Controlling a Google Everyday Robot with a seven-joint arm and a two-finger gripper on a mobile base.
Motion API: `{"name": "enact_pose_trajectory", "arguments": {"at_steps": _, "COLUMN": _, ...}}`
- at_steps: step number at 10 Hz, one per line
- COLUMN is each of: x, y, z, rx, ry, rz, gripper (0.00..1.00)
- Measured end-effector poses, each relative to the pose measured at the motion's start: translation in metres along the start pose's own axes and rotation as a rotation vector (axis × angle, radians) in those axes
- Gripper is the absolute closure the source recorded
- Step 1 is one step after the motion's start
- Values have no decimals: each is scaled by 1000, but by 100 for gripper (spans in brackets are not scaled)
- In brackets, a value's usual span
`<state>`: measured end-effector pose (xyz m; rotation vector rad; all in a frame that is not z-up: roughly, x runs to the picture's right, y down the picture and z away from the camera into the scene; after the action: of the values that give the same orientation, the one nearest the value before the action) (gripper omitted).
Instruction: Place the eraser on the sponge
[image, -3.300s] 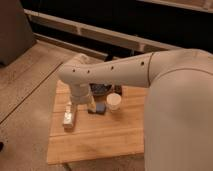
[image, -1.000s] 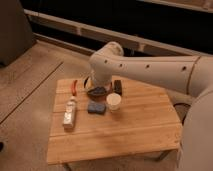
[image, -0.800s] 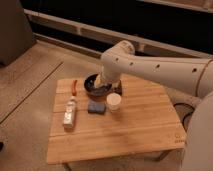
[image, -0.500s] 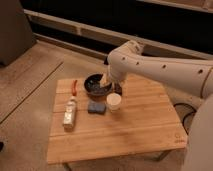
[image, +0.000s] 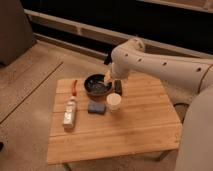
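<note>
Camera view: the claw (image: 108, 76) hangs over the right rim of the black bowl (image: 96, 86); open or closed, I cannot tell. The eraser (image: 118, 87) stands on the bench (image: 140, 120) just right of the bowl, apart from the sponge (image: 95, 107), which lies beside the white cup (image: 114, 102)

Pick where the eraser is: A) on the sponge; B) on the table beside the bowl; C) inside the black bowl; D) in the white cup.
B: the eraser stands on the table next to the black bowl, apart from the sponge; the tool hangs above the bowl's rim.
</note>
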<state>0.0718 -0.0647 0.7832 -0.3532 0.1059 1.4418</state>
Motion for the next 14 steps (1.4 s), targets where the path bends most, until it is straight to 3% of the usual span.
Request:
{"name": "enact_pose_trajectory", "arguments": {"at_steps": 2, "x": -22, "y": -14, "z": 14, "rx": -34, "ry": -62, "rz": -57, "gripper": 35}}
{"name": "enact_pose_trajectory", "arguments": {"at_steps": 5, "x": -48, "y": -48, "z": 39, "rx": -74, "ry": -143, "rz": -30, "gripper": 35}}
{"name": "enact_pose_trajectory", "arguments": {"at_steps": 9, "x": -51, "y": -49, "z": 42, "rx": -81, "ry": -147, "rz": -24, "gripper": 35}}
{"name": "enact_pose_trajectory", "arguments": {"at_steps": 10, "x": -47, "y": -53, "z": 48, "rx": -79, "ry": -127, "rz": -12, "gripper": 35}}
{"name": "enact_pose_trajectory", "arguments": {"at_steps": 11, "x": -39, "y": -58, "z": 63, "rx": -68, "ry": -82, "rz": 12, "gripper": 35}}
{"name": "enact_pose_trajectory", "arguments": {"at_steps": 12, "x": -27, "y": -69, "z": 85, "rx": -39, "ry": -13, "rz": 50, "gripper": 35}}
{"name": "enact_pose_trajectory", "arguments": {"at_steps": 14, "x": -22, "y": -91, "z": 109, "rx": 21, "ry": 70, "rz": 117, "gripper": 35}}
